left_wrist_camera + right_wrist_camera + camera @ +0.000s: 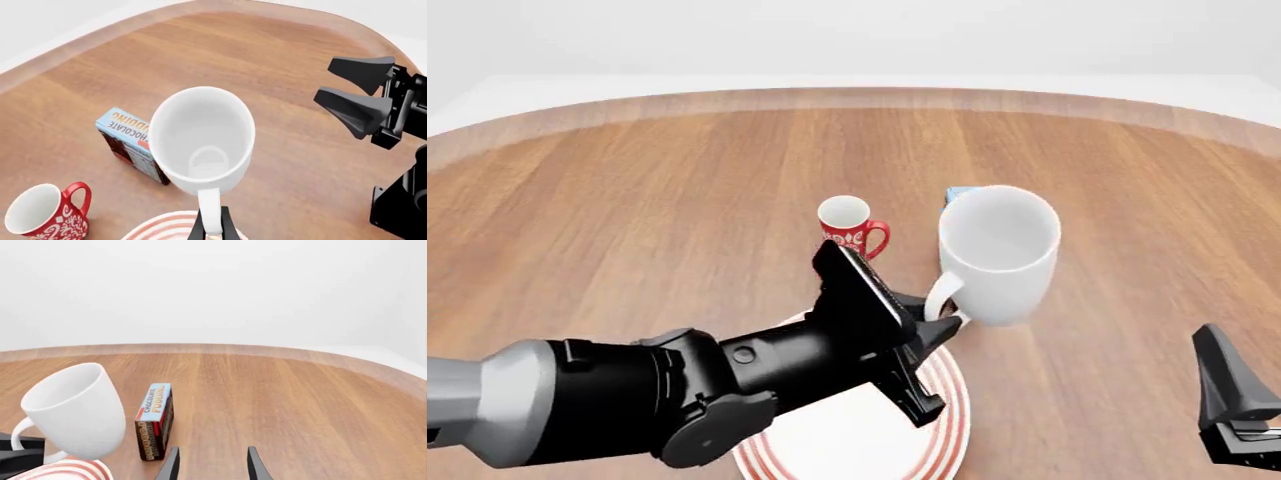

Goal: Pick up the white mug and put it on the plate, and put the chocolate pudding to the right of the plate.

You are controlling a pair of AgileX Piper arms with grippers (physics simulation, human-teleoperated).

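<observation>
Red-ringed plate lies nearest, low on the wood table. Left gripper over it, jaws pinching the white mug by its handle, mug lifted and tilted above the plate's right edge. Right gripper empty, jaws spread. Behind the mug: chocolate pudding on edge; red mug upright.

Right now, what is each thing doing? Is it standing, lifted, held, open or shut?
white mug: lifted, tilted, held by its handle
left claw: shut on the mug's handle
right claw: open, holding nothing
chocolate pudding: standing on edge on the table, untouched
red mug: upright on the table
plate: flat on the table, nothing resting on it
</observation>
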